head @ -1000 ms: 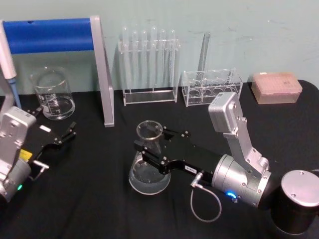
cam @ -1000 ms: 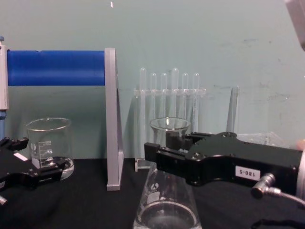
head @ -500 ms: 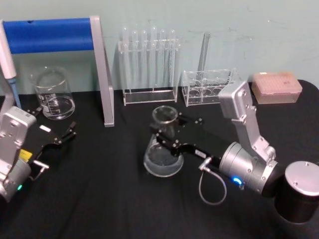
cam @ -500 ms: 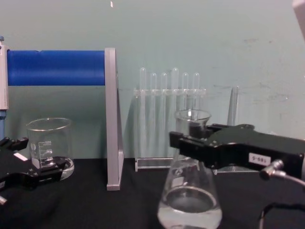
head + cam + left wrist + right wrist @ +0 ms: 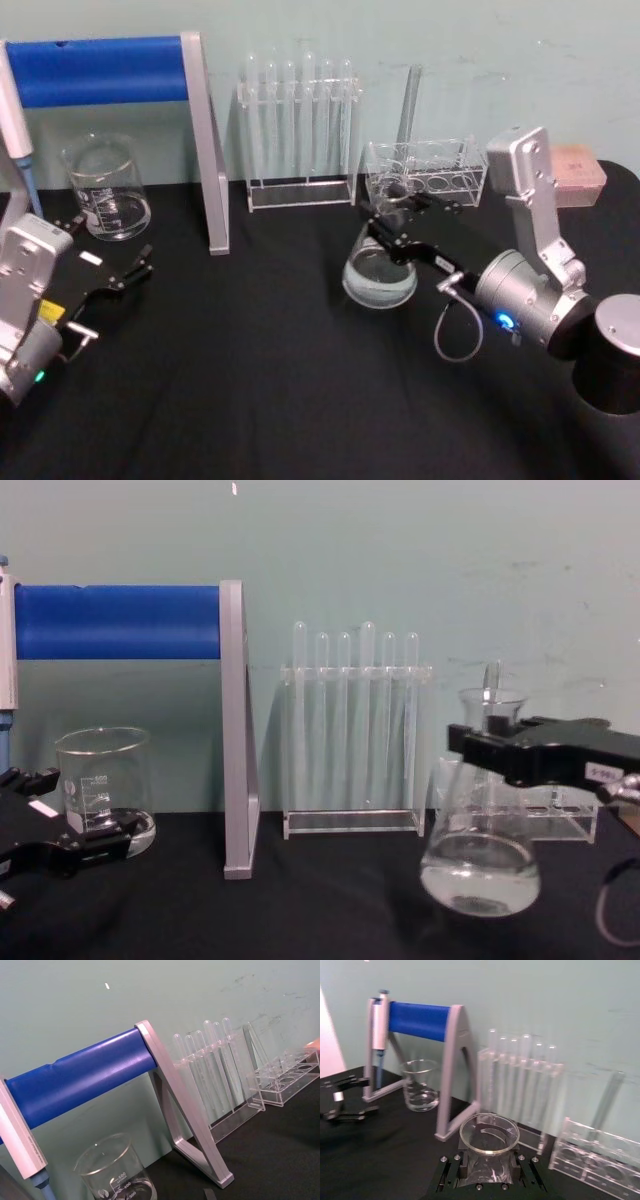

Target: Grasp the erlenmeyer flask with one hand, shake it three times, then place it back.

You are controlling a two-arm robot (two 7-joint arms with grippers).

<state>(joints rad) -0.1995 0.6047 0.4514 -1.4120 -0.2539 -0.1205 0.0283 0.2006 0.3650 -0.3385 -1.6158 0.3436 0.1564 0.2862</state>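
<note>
A clear glass conical flask point(image 5: 481, 850) is shown in the black right gripper point(image 5: 482, 750), marked by a white label point(image 5: 600, 772). At ten o'clock from it, a blue cylindrical bar point(image 5: 100, 70) on a silver metal frame point(image 5: 205, 150) is backed by a pale green wall point(image 5: 500, 50) above a black tabletop point(image 5: 250, 380).

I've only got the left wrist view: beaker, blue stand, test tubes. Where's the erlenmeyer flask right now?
Observer: The right gripper is shut on the erlenmeyer flask at its neck, just in front of the low clear rack.
Operator: Anything in it?
Observer: Clear liquid, pooled in its wide base.
Operator: And the left gripper?
Observer: The left gripper is open, at the left side of the black table, in front of the beaker.
</note>
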